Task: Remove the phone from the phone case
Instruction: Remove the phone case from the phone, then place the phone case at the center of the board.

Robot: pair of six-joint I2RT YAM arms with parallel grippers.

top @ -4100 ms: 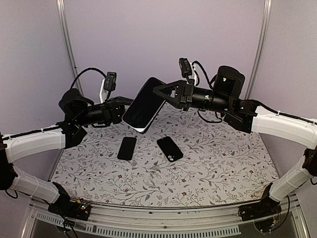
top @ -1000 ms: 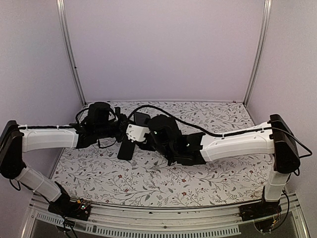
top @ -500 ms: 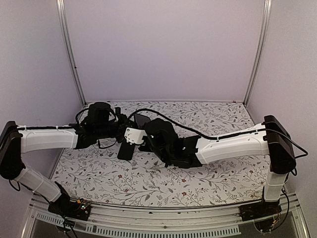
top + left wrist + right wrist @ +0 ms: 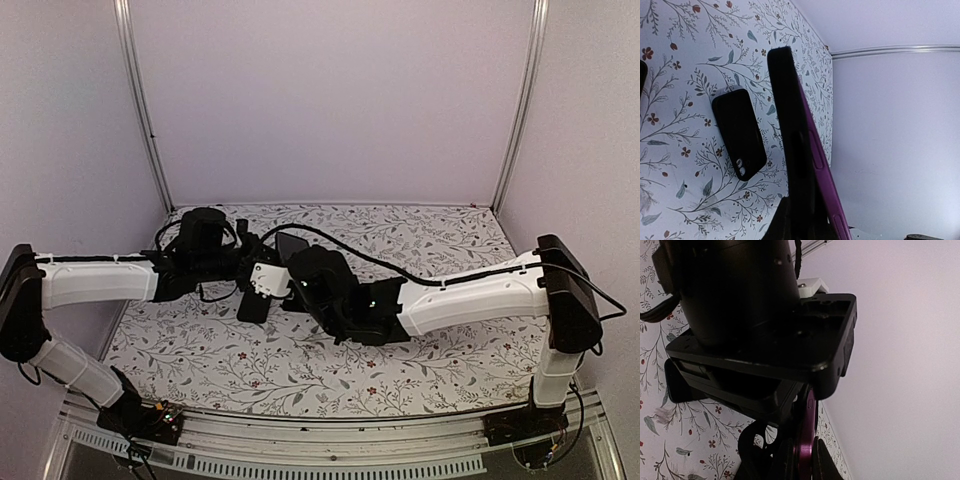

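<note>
A purple edge runs along one side of the black phone case: that is the purple phone, seen edge-on. The pair is held up off the floral table, left of centre, where the two arms meet. The left gripper is clamped on the lower end of the black case. From the opposite side, the right gripper is closed with a finger on either face of the phone's purple edge. From overhead the two grippers crowd together and hide most of the phone. A black handset lies flat on the table just near of them. The left wrist view shows an empty black phone case with camera holes flat on the cloth beside the held phone.
</note>
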